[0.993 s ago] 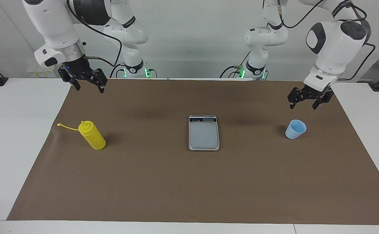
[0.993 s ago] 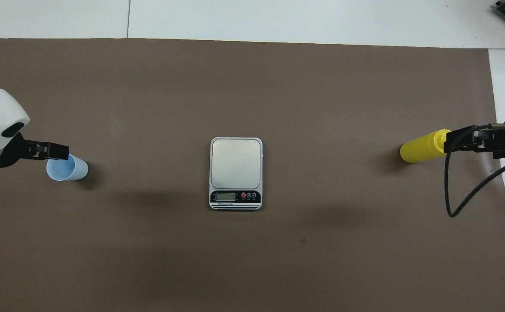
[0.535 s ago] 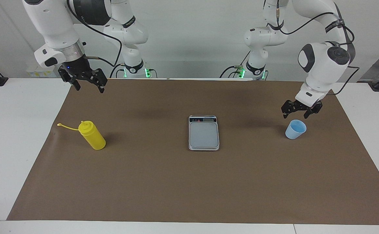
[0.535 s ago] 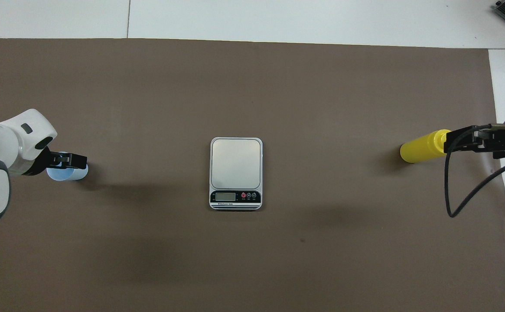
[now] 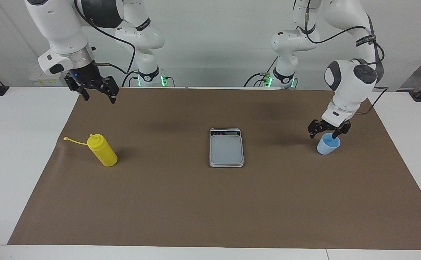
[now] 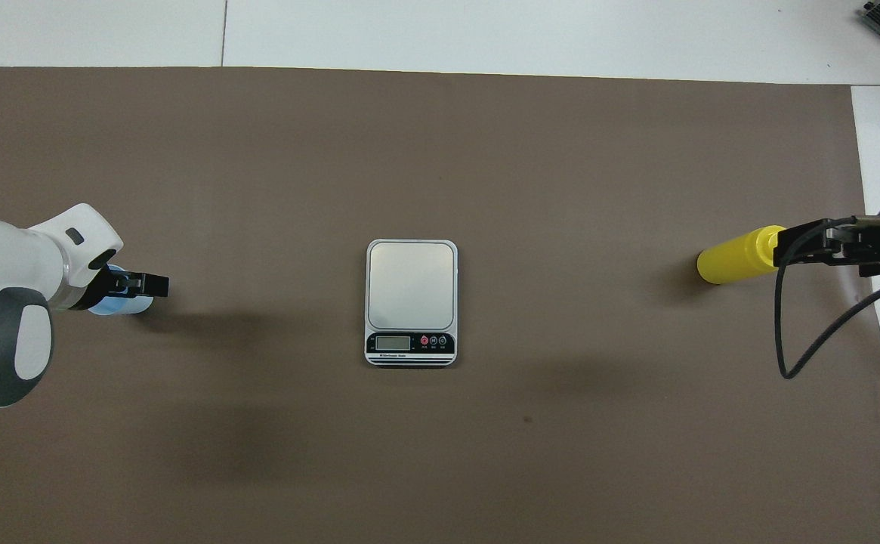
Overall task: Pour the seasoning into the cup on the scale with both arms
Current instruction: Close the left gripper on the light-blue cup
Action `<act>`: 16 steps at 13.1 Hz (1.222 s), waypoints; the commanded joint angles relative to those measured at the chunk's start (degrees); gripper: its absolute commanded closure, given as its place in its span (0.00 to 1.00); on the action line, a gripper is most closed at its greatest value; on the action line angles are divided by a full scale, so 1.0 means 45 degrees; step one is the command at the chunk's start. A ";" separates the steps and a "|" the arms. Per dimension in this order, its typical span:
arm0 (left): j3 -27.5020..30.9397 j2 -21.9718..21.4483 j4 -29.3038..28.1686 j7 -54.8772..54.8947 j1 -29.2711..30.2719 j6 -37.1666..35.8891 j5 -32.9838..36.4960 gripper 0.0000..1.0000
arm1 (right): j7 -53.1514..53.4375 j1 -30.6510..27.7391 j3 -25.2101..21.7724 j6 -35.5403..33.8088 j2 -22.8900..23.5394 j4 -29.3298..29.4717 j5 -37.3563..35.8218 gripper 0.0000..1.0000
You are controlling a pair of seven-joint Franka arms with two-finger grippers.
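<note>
Over the last second I have brought the left gripper [image 5: 328, 130] down from the air above the cup [image 5: 327, 145] until its spread fingers bracket the rim, one fingertip dipping just inside the mouth on the side toward the robots and the other hanging outside the wall on the scale's side; nothing else on the table has shifted. The jaws are wide open and not yet gripping, and I cannot tell whether a finger already touches the plastic. The cup stands upright on the brown mat [image 5: 181, 209] toward the left arm's end of the table, well apart from the scale [image 5: 226, 147], which sits at the middle with its display strip on the side nearer the robots and its weighing plate bare. What the next move turns on, as I judge it, is that line from cup to scale: it runs straight along the table's length, so once the fingers pinch the wall, a lift and a sideways carry toward the right arm's end should land it on the plate. The right gripper [image 5: 96, 90] waits, released and empty, high over the mat's edge, while the seasoning [image 5: 103, 150] stands upright below it, farther from the robots, its cap strap trailing outward toward the table's end.
</note>
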 commanded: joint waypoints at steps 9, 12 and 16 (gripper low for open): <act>-0.0061 0.0243 -0.0664 0.0007 0.0100 0.0942 0.0174 0.00 | -0.0261 -0.0163 0.0070 0.0069 -0.0256 -0.0267 0.0256 0.00; -0.0061 0.0243 -0.0762 0.0085 0.0177 0.0942 0.0174 0.09 | -0.0261 -0.0163 0.0070 0.0088 -0.0256 -0.0267 0.0256 0.00; -0.0061 0.0262 -0.0820 0.0221 0.0353 0.0922 0.0174 0.42 | -0.0261 -0.0163 0.0070 0.0088 -0.0256 -0.0267 0.0256 0.00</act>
